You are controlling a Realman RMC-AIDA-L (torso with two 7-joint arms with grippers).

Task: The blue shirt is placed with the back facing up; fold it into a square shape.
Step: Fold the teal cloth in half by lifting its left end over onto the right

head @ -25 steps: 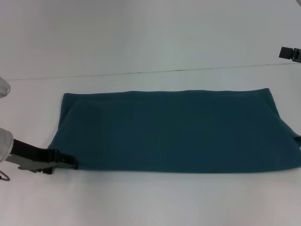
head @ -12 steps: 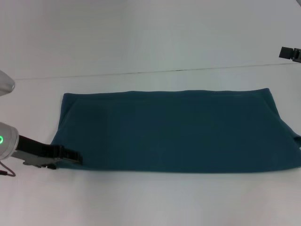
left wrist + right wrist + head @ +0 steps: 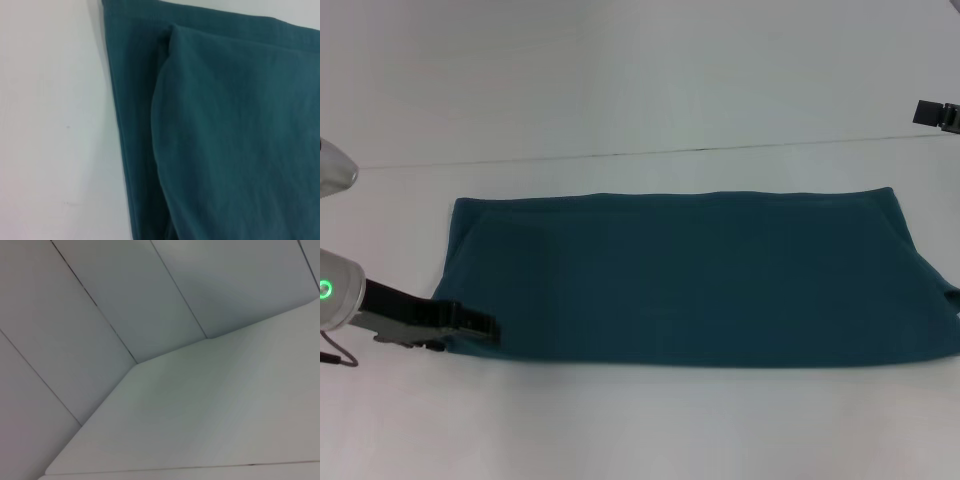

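The blue shirt (image 3: 690,275) lies flat on the white table (image 3: 640,420) as a long teal band running left to right, plain side up. My left gripper (image 3: 482,327) sits low at the shirt's near-left corner, its tip over the cloth's edge. The left wrist view shows that end of the shirt (image 3: 235,130) close up, a folded layer lying over a narrower strip along the hem, with bare table (image 3: 50,125) beside it. My right gripper (image 3: 935,112) hangs far off at the back right, away from the shirt.
A thin seam (image 3: 620,154) crosses the table behind the shirt. The right wrist view holds only the table surface (image 3: 200,415) and panelled walls (image 3: 100,300). White table runs along the front of the shirt.
My left gripper has slid right and slightly away from me, its tip staying over the shirt's edge by the near-left corner. The shirt and the right arm have not moved.
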